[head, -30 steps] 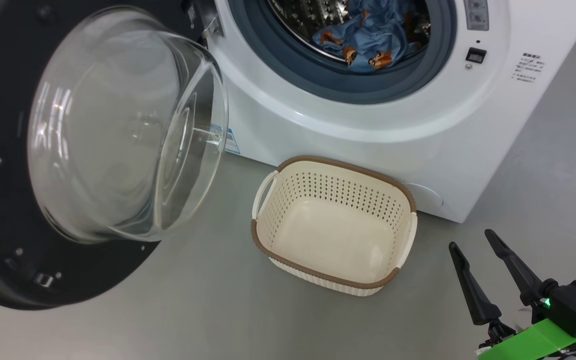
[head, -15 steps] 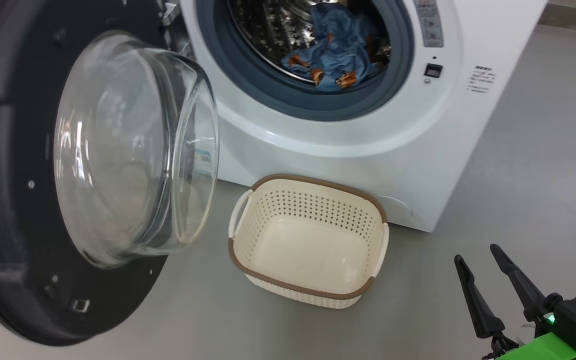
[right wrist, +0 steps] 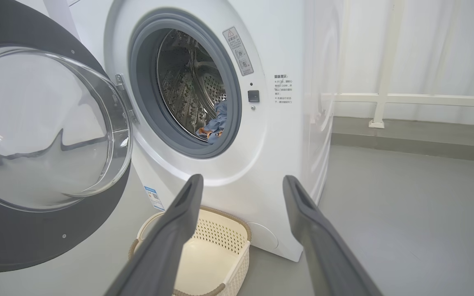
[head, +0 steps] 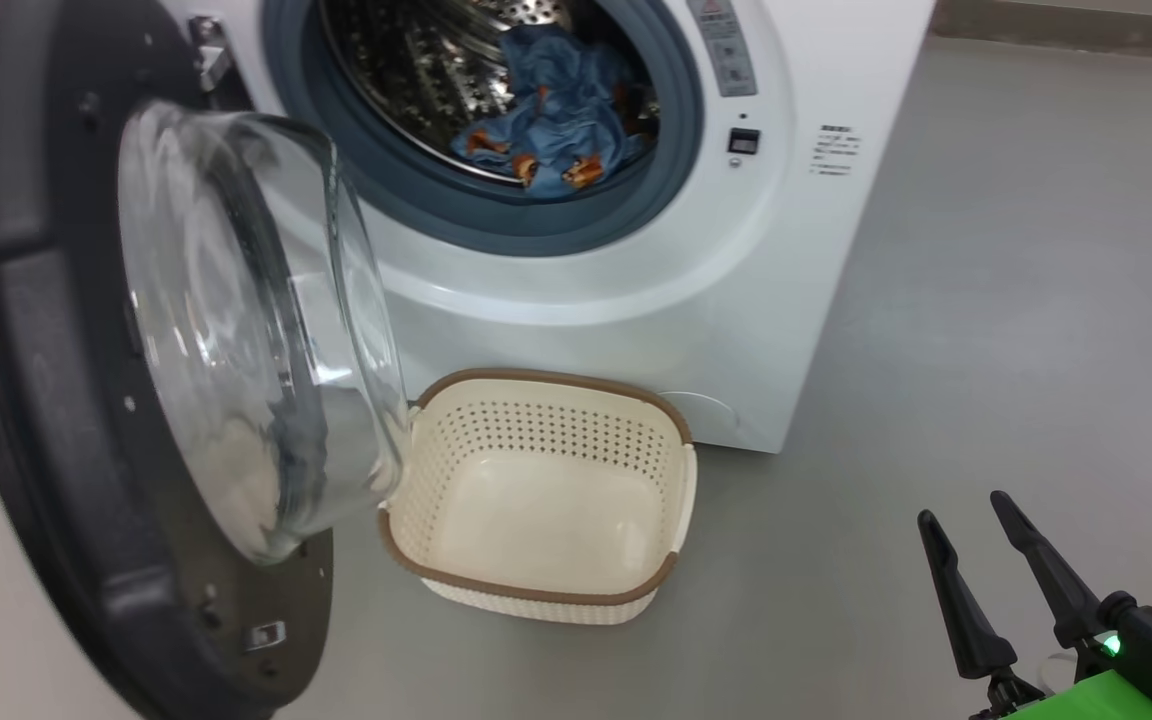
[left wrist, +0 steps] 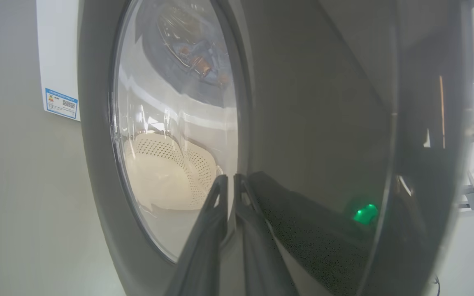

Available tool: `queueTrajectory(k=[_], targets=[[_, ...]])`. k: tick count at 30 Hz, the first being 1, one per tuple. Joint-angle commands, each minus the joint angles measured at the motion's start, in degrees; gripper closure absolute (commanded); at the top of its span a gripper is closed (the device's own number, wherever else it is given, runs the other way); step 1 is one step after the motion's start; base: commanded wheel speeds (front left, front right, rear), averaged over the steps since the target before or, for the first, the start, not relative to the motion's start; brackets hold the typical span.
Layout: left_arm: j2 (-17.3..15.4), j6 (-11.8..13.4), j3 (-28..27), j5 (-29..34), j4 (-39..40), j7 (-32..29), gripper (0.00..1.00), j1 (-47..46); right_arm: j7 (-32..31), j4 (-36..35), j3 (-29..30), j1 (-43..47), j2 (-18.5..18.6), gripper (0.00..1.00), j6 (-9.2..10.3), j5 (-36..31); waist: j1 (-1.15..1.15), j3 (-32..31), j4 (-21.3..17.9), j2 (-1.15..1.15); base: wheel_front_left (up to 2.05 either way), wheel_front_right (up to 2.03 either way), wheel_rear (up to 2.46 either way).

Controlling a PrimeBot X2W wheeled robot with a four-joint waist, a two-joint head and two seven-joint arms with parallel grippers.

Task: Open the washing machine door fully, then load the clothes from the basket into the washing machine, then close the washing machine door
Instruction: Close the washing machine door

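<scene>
The left claw (left wrist: 229, 180), pressed together, points at the door (left wrist: 311, 123)'s dark outer face, mid-frame. The right claw (head: 964, 510), spread, hangs lower right, well apart from the basket (head: 536, 440). Clothes (head: 546, 110) lie inside the washer (head: 636, 320), upper centre. The blue-white sticker (left wrist: 61, 102)'s print is unreadable.

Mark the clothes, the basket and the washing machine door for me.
the clothes (head: 546, 120), head view, middle of the blue heap.
the basket (head: 546, 440), head view, its perforated back wall.
the washing machine door (head: 51, 400), head view, its dark inner frame.
</scene>
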State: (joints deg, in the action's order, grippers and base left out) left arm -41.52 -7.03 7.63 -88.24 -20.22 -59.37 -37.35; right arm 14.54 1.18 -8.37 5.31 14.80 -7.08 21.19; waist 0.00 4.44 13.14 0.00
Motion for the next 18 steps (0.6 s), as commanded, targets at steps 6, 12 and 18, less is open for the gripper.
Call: queueTrajectory(k=[6,12,18], targets=[[-0.6,-0.5,-1.4,-1.3,5.7,0.0,1.00,-1.5,0.5,-1.7,0.1,-0.3,0.5,0.00,-0.41,-0.6,0.00,0.0,-5.4,0.00,0.00,0.00,0.00],[0.4,-0.5,-1.0,-0.4,7.1,1.3,1.00,-1.7,0.5,-1.8,0.4,-0.4,-0.1,0.00,-0.41,-0.6,0.00,0.3,-8.7,0.00,0.00,0.00,0.00],[0.7,-0.5,-0.9,0.7,7.0,2.8,1.00,-2.2,0.5,-2.1,0.6,-0.8,-0.7,0.00,-0.41,-0.8,0.00,1.1,-11.5,0.00,0.00,0.00,0.00]])
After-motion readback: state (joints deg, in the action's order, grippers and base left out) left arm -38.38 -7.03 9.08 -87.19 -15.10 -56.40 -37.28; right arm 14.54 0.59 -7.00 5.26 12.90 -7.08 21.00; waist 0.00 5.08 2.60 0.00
